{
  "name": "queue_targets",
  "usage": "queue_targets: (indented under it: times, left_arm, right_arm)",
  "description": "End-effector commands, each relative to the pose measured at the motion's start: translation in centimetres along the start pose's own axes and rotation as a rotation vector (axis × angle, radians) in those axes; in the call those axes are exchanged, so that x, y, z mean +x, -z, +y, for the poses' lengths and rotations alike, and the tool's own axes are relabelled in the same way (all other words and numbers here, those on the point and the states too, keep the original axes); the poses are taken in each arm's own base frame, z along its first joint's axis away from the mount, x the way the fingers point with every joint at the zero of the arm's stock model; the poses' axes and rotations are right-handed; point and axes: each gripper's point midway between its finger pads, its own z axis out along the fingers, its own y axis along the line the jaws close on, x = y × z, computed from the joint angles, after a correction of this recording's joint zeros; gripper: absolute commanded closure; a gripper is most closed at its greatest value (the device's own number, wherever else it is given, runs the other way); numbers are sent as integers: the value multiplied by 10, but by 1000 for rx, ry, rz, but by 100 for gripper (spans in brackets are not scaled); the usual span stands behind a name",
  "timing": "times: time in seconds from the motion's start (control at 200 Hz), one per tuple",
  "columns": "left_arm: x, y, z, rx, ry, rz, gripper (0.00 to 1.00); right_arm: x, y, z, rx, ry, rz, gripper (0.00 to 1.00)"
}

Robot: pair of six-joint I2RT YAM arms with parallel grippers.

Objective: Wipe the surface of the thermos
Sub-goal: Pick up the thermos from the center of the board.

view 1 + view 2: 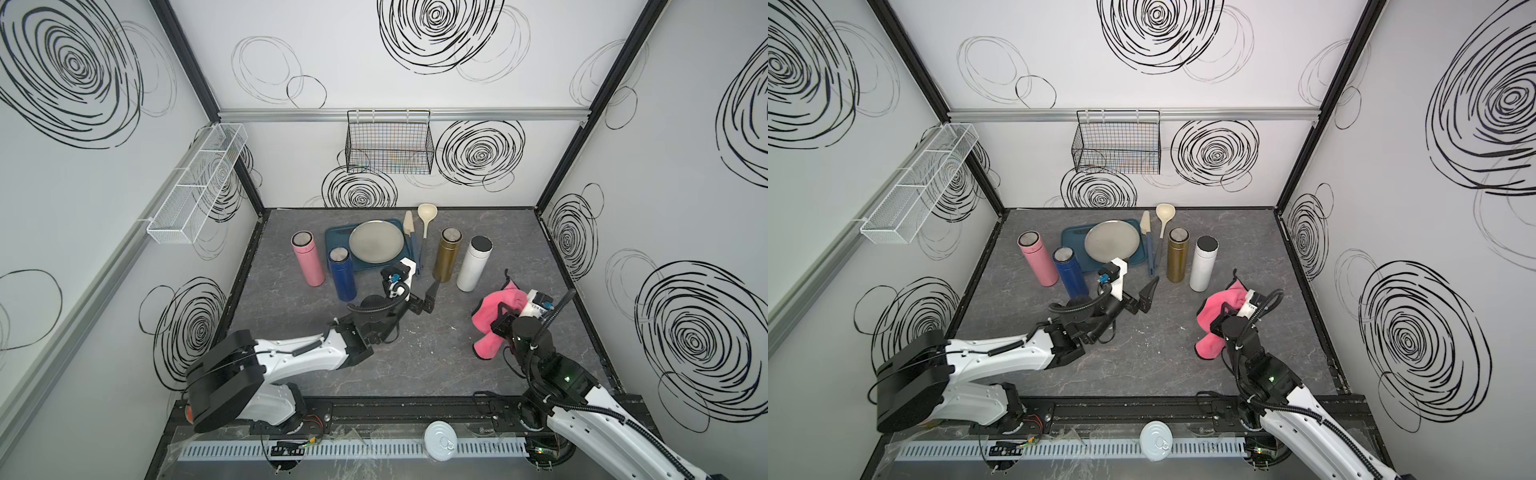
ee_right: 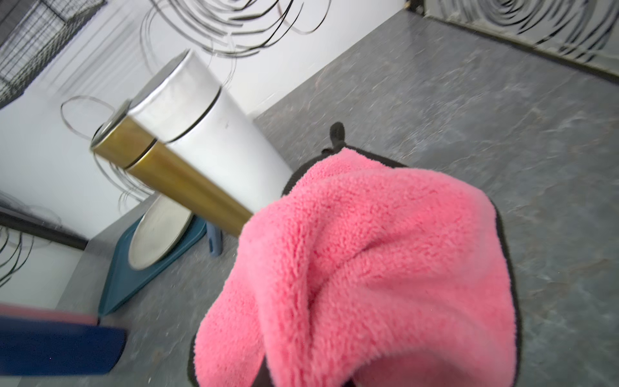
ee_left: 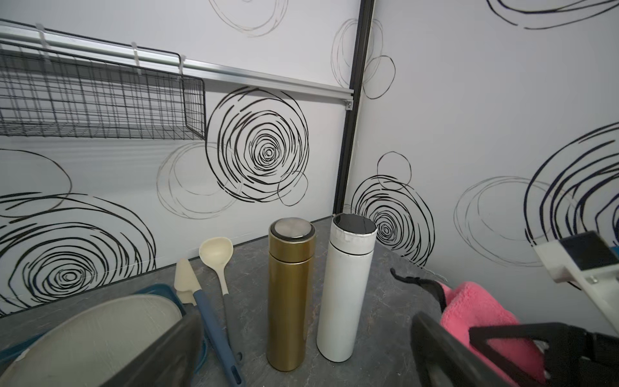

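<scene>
**Right gripper point(image 1: 498, 316) clamped on a pink cloth point(image 1: 492, 307); left gripper point(image 1: 417, 293) wide and empty**

Nearest the robot's base, a round tin lid point(image 1: 439, 444) lies on the front rail. Past it, over the right side of the grey table point(image 1: 436, 365), the right gripper is closed on the cloth. The cloth hangs from the gripper's fingers; it leaves them in sight in both top views and mostly hides them in the right wrist view. Whether its lower fold touches the table I cannot tell.

Toward the middle of the table, the left gripper has its fingers spread wide with nothing between them. It sits between the blue thermos point(image 1: 341, 274) and the gold thermos point(image 1: 446, 255).

All four thermoses stand upright on the table with their lids on. The blue one and the pink thermos point(image 1: 308, 259) are just beside each other on the left. The gold one and the white thermos point(image 1: 473, 264) are just beside each other on the right, and the white one is near the cloth.

Between the two pairs lies a dark blue tray point(image 1: 334, 237) with a round grey plate point(image 1: 376, 242) on it. A spatula point(image 1: 409, 224) and a ladle point(image 1: 426, 216) lie along its right edge.

On the back wall hangs a black wire basket point(image 1: 388, 145). A white wire basket point(image 1: 199, 183) hangs on the left wall.
</scene>
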Motion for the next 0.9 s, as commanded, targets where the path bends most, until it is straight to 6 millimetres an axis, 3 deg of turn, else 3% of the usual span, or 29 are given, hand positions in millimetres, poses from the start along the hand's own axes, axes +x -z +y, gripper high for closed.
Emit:
queue_targets:
  times: [0.0,0.285,0.465,0.67,0.896]
  left_arm:
    - [-33,-17,-3,-8,62,-153,1]
    - [1,-75,11,-11,124,-124,1]
    - [21,-100,-2,47,62,-85,1]
    - [47,-125,-1,10,47,-21,1]
    - [67,-144,13,-89,58,36,1]
  right_arm:
    - [-5,-10,-19,66,-8,-28,100]
    - [-42,-32,-51,201,-54,-153,100]
    - [-41,-36,-86,338,-59,-189,100]
    - [-34,-45,-83,328,-46,-137,100]
    - [-28,-54,-79,334,-21,-70,100]
